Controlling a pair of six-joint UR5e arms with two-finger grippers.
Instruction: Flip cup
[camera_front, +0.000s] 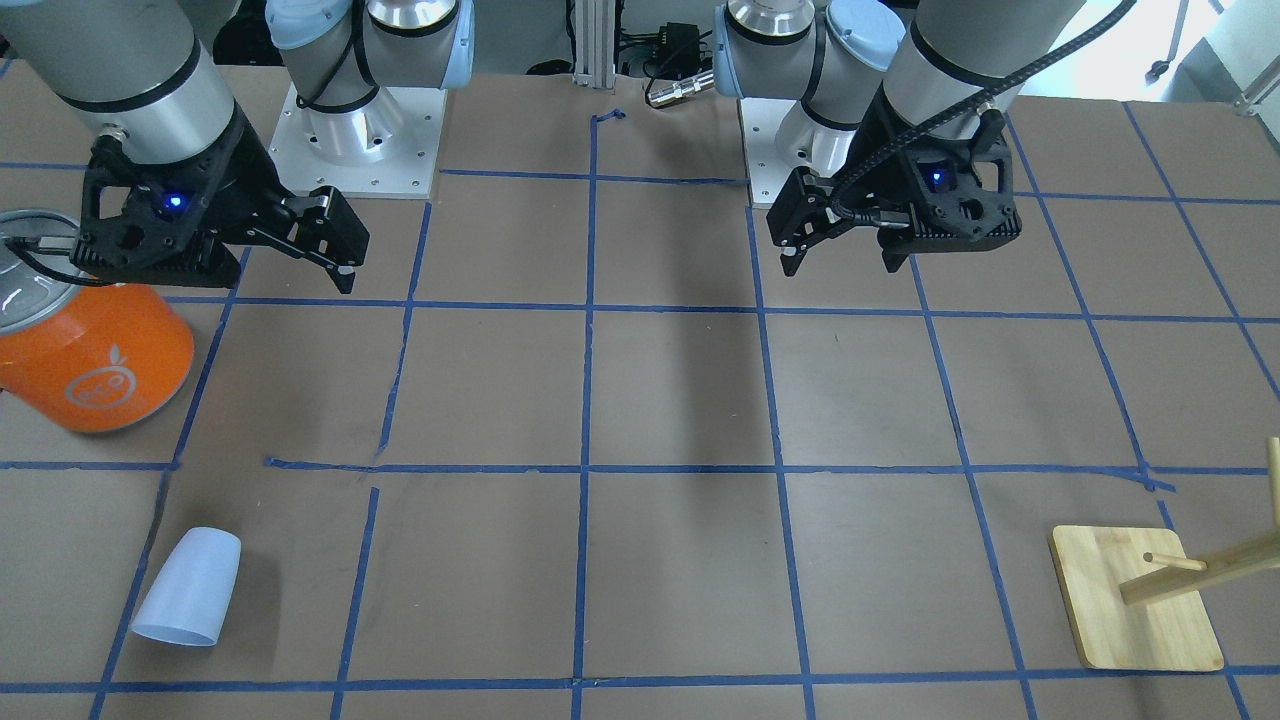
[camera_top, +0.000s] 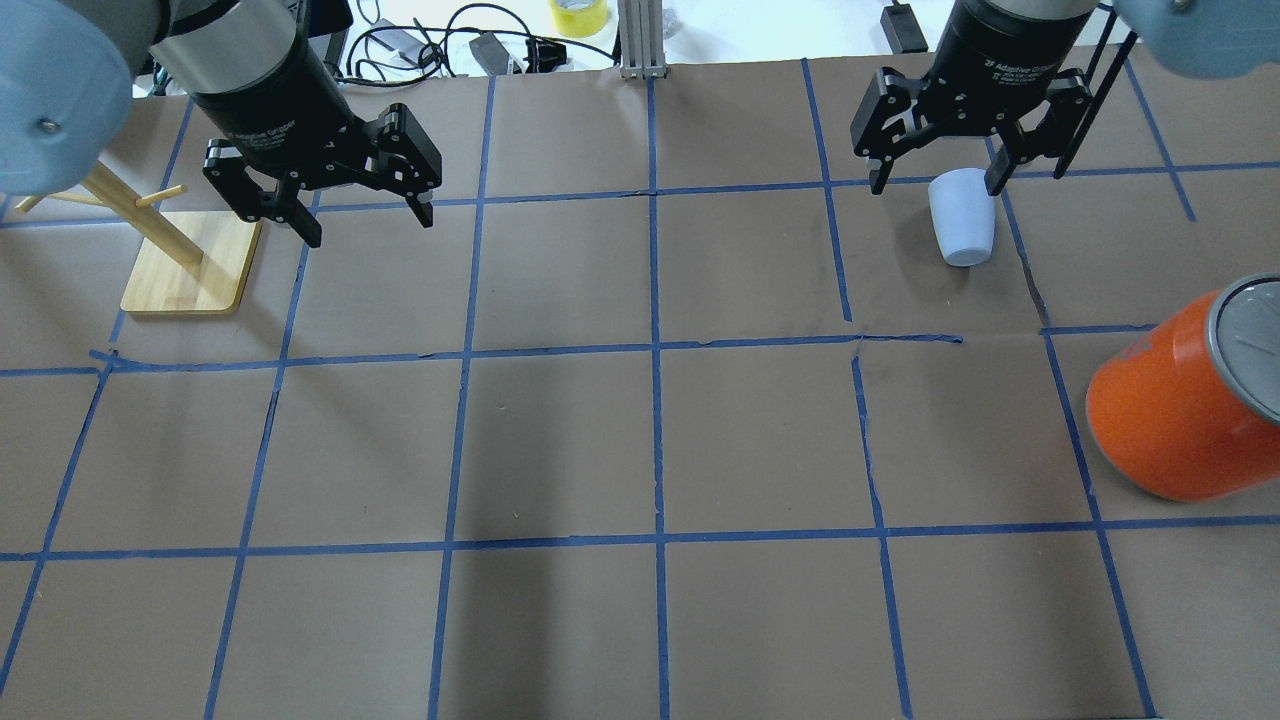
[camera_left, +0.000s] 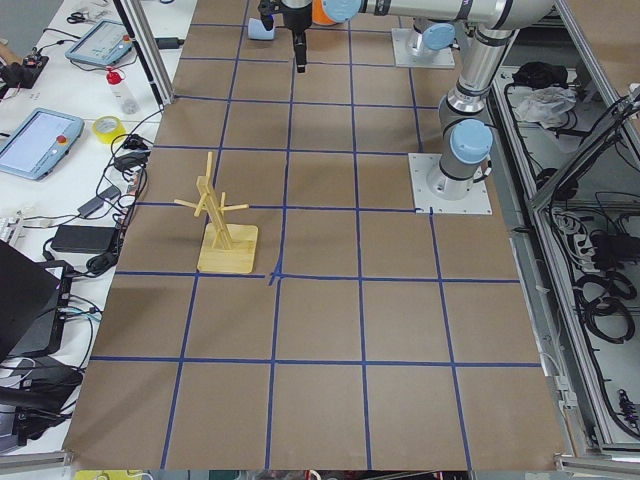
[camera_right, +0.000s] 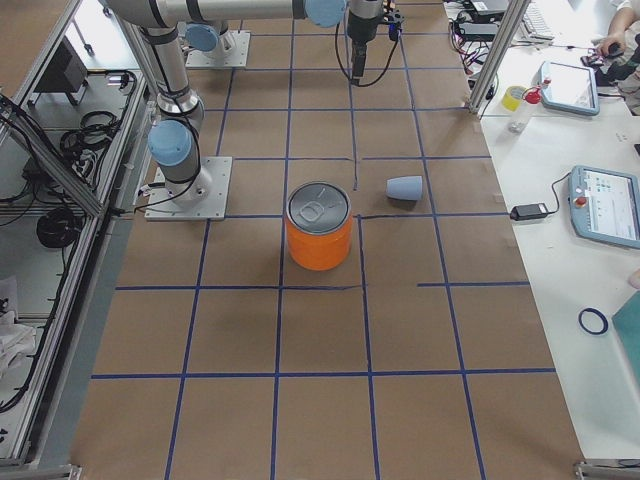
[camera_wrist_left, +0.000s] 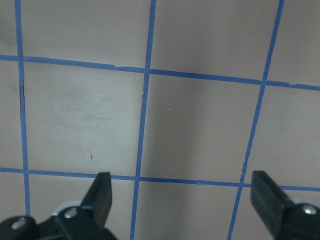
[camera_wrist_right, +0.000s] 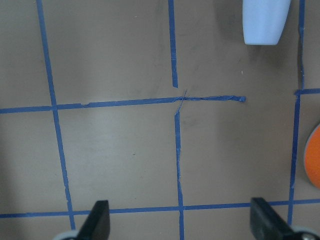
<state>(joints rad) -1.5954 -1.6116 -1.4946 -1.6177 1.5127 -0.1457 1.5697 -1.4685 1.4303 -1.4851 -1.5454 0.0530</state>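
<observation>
Progress nil: small pale lavender-blue plastic tumbler (camera_top: 962, 215) lies on its side near the worktop (camera_top: 560, 450) far edge, towards the right corner. My right gripper (camera_top: 935, 185) and left gripper (camera_top: 370, 228) hang wide open, empty. Grasping and flipping remain.

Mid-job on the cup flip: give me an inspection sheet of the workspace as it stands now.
Surface: brown paper table with blue tape grid; tape wrinkled at one crossing.
Job's things: small pale lavender-blue plastic cup lies on its side, wide end away from the robot, not gripped.
Clutter: large orange can with grey metal lid stands upright; wooden peg stand on the left arm's side.
Grippers: right gripper and left gripper both above the table, jaws open, empty.
Cables: black cable runs along the left wrist.
Surroundings: side bench with tablets and a yellow tape roll.
</observation>
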